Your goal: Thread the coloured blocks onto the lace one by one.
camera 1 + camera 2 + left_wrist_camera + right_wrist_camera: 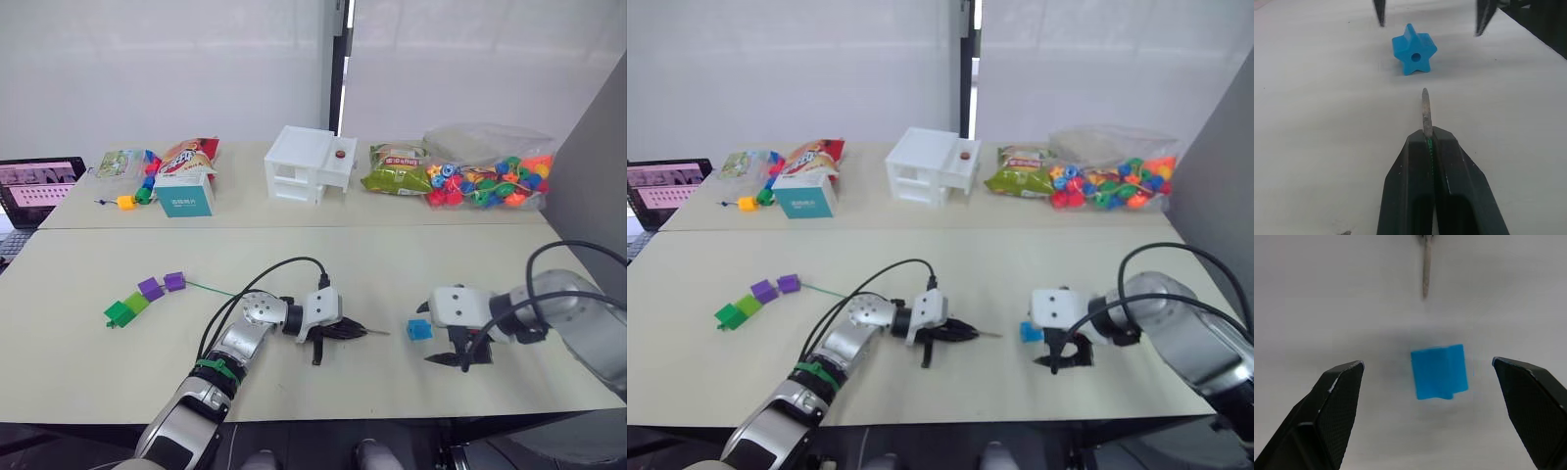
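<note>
A blue block with a centre hole lies on the table, star-shaped in the left wrist view. My left gripper is shut on the lace; its brownish tip sticks out toward the block's hole, a short gap away. The green lace trails left to a row of two purple cubes, a light green block and a dark green cube. My right gripper hangs open just over the blue block, a finger on either side, not touching it.
Across the table's seam at the back stand a white box model, snack bags, a clear bag of coloured beads, a teal carton and a short cord with a yellow block. A screen sits far left.
</note>
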`<state>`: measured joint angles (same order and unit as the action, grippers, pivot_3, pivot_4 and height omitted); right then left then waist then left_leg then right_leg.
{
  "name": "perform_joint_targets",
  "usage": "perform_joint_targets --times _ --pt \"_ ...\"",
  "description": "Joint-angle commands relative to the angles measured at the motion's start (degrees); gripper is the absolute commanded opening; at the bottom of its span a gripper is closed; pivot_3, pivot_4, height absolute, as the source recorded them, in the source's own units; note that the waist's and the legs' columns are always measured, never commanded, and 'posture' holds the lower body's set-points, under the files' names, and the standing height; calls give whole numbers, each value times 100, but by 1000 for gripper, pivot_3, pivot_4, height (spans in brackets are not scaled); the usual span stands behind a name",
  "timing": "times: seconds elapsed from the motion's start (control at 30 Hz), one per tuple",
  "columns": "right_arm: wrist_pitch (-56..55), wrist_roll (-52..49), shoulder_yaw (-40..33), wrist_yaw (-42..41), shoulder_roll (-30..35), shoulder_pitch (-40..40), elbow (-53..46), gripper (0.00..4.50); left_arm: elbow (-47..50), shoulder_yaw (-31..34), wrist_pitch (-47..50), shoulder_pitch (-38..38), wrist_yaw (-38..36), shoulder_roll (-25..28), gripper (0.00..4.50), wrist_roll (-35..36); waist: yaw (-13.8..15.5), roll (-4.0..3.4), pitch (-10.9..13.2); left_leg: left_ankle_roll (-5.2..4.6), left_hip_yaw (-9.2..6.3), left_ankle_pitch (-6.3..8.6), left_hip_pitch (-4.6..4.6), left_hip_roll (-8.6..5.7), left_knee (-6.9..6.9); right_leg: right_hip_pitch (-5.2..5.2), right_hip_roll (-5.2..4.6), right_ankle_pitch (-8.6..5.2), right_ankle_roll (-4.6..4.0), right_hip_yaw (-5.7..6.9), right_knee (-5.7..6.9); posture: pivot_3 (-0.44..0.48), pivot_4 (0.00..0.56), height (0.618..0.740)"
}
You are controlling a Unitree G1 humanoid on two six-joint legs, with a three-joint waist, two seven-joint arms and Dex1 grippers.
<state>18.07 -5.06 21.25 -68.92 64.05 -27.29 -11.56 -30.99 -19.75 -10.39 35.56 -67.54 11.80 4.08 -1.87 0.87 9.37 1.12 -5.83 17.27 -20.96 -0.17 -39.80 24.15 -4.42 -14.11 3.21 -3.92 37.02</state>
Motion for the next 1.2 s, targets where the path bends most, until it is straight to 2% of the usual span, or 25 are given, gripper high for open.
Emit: perform_joint_targets --times 0.03,0.1,0.2,0.37,0.43,0.53,0.67,0.8,1.2 --pt "-376 420 136 -243 -137 -208 263 4433 269 21 63 -67 106 14 0 -28 24 -1 0 0 0 0 -2 0 1 4 -1 0 0 0 2 0 150 740" --pt "-404 600 210 -310 -291 -329 399 4433 373 12 106 -133 163 31 0 -34 40 -1 -1 0 0 0 -7 0 0 8 -1 0 -1 0 2 0 150 740" --pt "-381 800 247 -400 -435 -426 491 3683 465 4 143 -185 222 63 0 -39 61 -1 -1 1 0 0 -6 0 1 10 0 1 -1 0 1 0 150 740" --pt "-245 970 220 -558 -521 -432 485 1890 595 -3 224 -217 259 92 0 -25 84 -1 -1 2 0 -1 -6 -1 -2 6 -1 1 -1 0 1 0 150 740" --pt "-174 1024 190 -598 -544 -432 445 1344 624 -6 244 -219 265 97 0 -14 88 -1 -1 3 0 -1 -5 -1 -2 5 -1 1 -1 0 2 0 150 740" --pt "72 1008 131 -643 -548 -401 258 1340 673 -7 284 -216 261 61 0 31 94 -1 -1 3 0 -2 -5 -1 -2 5 -1 1 -1 0 2 0 150 740" --pt "1138 551 -54 -547 -895 -319 -351 1340 698 -11 318 -198 255 7 0 57 87 -1 -1 3 0 -2 -6 -1 -2 9 0 1 -2 0 5 0 150 740" --pt "2221 533 -70 -296 -1019 -204 -768 1340 731 -14 350 -197 219 -63 0 100 110 -1 -1 3 -2 -2 -9 -3 -5 9 -2 1 -2 0 7 0 150 740" --pt "2818 570 39 144 -1029 -47 -874 1340 651 -126 283 -159 129 -78 0 44 123 -1 -1 3 -3 -2 -8 -4 -6 4 -3 2 -1 1 5 0 150 740"
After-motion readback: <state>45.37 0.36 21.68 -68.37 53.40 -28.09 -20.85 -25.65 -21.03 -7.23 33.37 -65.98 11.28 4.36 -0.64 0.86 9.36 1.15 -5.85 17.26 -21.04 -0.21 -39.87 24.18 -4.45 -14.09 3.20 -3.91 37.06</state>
